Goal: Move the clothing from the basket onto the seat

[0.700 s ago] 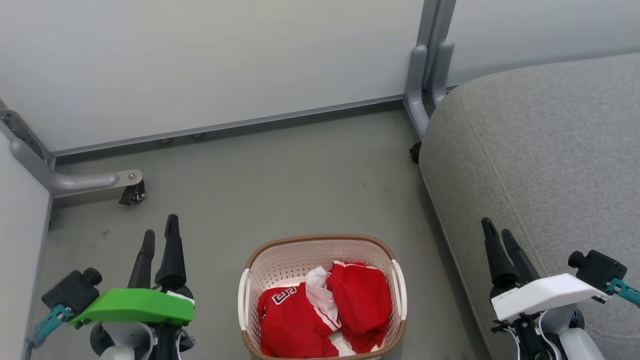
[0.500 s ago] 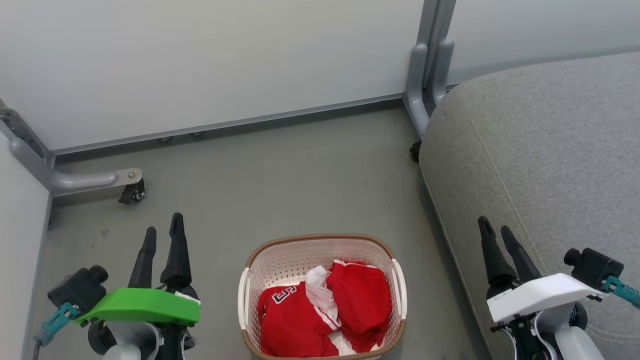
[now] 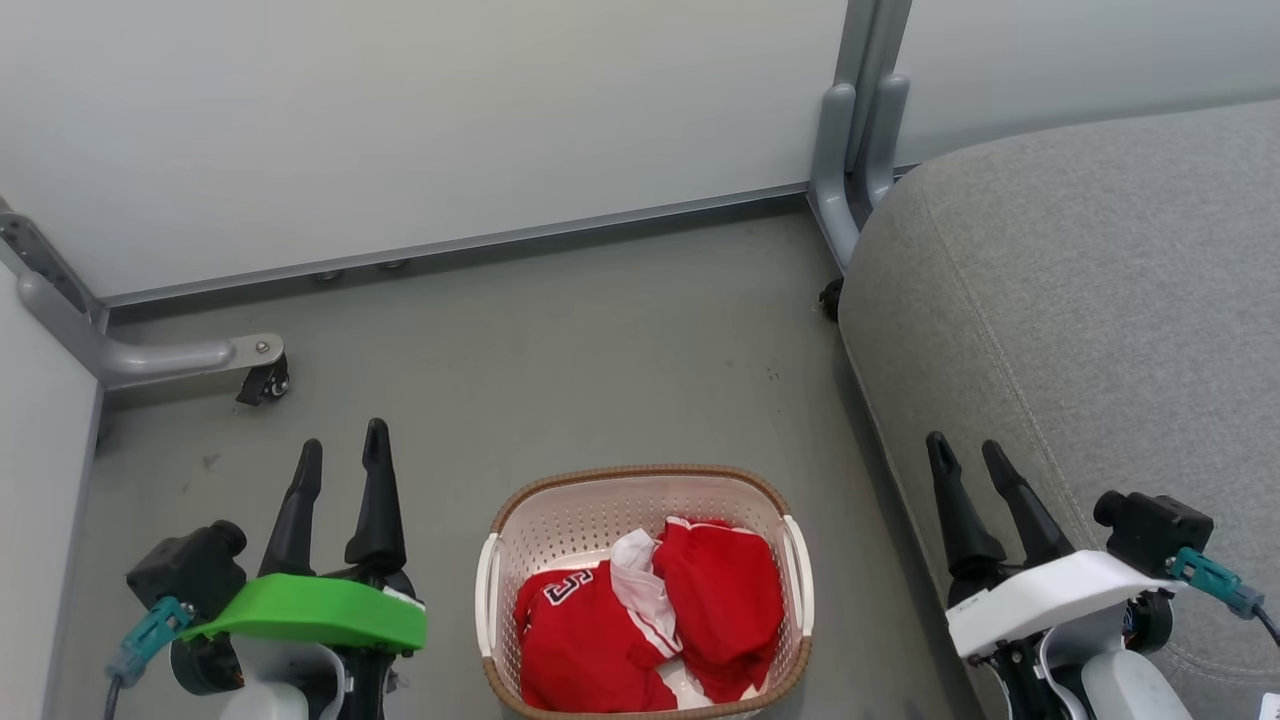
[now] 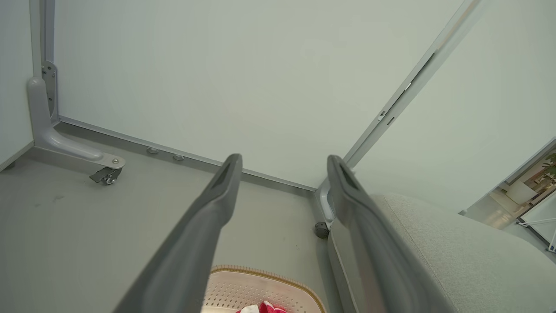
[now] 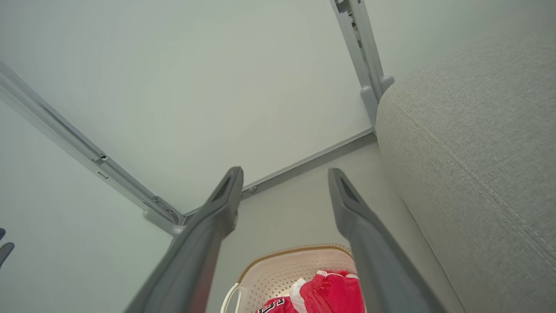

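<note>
The cream perforated basket with a brown rim stands on the grey floor at the bottom centre, also seen in the left wrist view as the basket and in the right wrist view as the basket. Inside lies the red clothing with white trim, one piece bearing a number; the clothing shows between my right fingers. The grey seat fills the right side. My left gripper hovers open left of the basket. My right gripper hangs open at the seat's front edge, empty.
White partition panels close the back and left. A grey panel foot with a caster juts onto the floor at the left; another upright foot stands by the seat's corner. Bare floor lies beyond the basket.
Both grippers have drifted inward toward the basket, the left one rightward and the right one leftward. Basket and clothing have not moved.
</note>
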